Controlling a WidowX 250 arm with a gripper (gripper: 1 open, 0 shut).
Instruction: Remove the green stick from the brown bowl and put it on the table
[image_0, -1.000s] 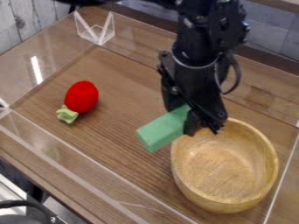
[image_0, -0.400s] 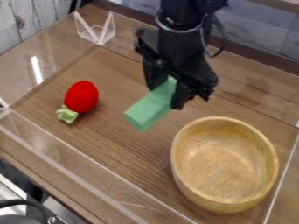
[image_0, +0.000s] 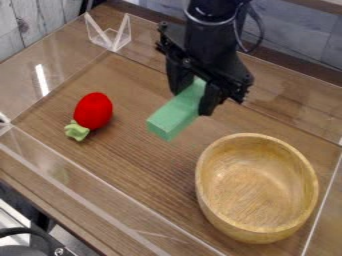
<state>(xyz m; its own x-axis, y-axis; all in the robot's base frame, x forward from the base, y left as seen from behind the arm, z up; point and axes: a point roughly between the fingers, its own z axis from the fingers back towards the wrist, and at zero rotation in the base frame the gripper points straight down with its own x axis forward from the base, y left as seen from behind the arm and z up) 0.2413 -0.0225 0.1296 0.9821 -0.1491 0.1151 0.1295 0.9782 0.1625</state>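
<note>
The wooden bowl is set at the right of the worktop, nearer the front. The radish toy is placed at the left, farther back than the bowl and well apart from it.

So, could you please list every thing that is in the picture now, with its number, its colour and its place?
table: one, brown wood, under everything
bowl: one, light brown, on the table, near right of the picture
stick: one, light green, in the pincer, left of the bowl
round toy: one, red with green stub, on the table at left
clear plastic piece: one, see-through, upper left
cables: several, black, left edge
robot arm: one, black, top middle
</note>
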